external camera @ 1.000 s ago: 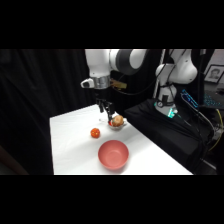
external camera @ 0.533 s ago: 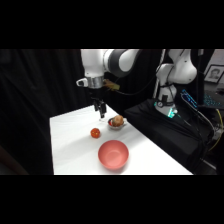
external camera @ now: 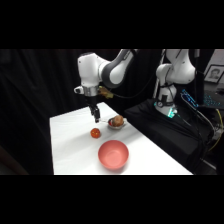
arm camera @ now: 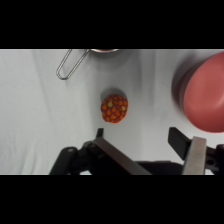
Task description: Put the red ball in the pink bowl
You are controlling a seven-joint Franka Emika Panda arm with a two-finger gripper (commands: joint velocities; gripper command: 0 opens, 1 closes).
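The red ball (external camera: 95,133) rests on the white table, a small red-orange sphere with yellowish speckles in the wrist view (arm camera: 114,108). My gripper (external camera: 96,117) hangs just above and slightly behind it, apart from it. In the wrist view the gripper (arm camera: 138,137) is open, and the ball lies on the table beyond the gap between the fingers, nearer the left one. The pink bowl (external camera: 113,154) stands empty in front of the ball, toward the table's near edge. In the wrist view the pink bowl (arm camera: 202,92) fills the right side.
A small grey bowl (external camera: 113,126) holding a tan-brown round object (external camera: 118,120) stands right of the ball. Its metal wire handle shows at the wrist view's upper left. The white table (external camera: 70,145) drops off at its left and front edges.
The gripper has moved left, away from above the grey bowl, and come down over the red ball. The ball and both bowls have stayed put.
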